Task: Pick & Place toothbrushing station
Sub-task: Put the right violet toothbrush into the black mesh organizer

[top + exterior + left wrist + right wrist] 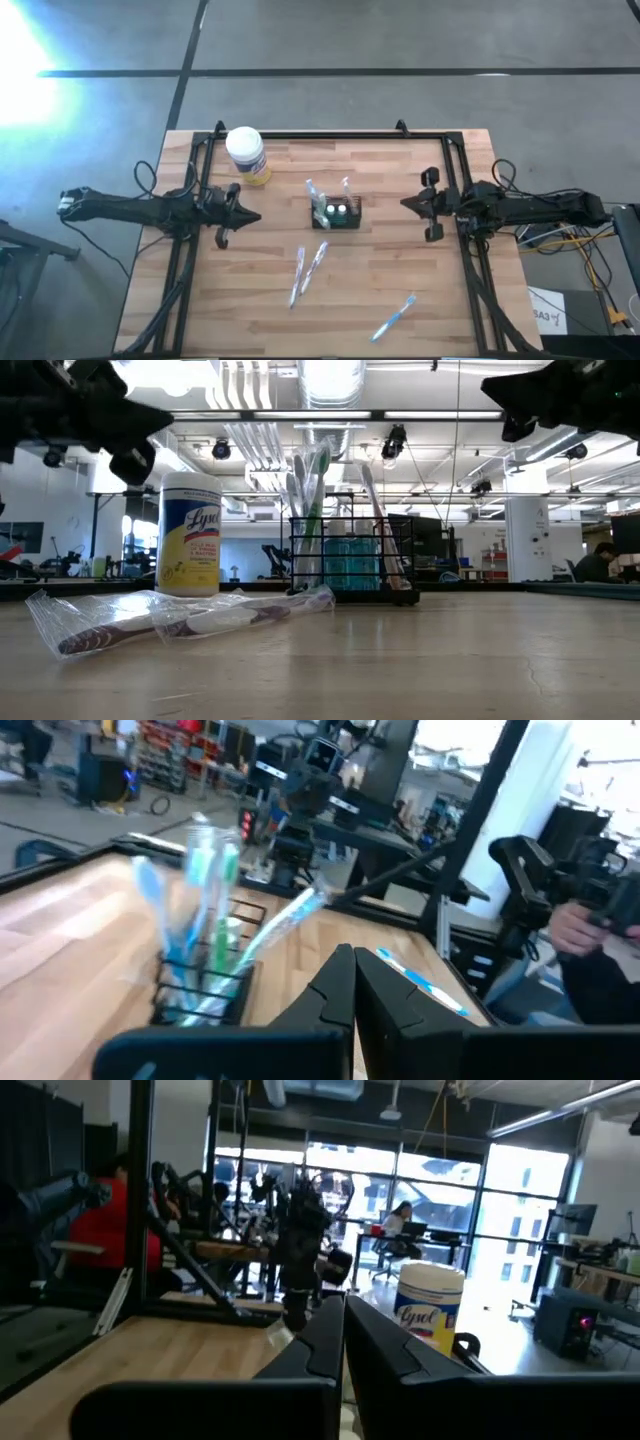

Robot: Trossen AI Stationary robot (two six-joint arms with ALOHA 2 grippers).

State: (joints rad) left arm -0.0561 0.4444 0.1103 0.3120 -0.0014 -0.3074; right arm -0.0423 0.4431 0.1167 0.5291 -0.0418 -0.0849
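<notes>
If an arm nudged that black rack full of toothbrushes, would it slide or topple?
The rack looks like light open wire, so it would probably slide easily on the smooth table. Its toothbrushes stand tall and lean outward, so a high push might tip it.

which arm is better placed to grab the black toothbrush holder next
Roughly even, slight edge to the right. The toothbrush holder sits mid-table between both shut grippers. The right gripper has a clear path; the left gripper has the wipes jar close beside its arm.
</notes>
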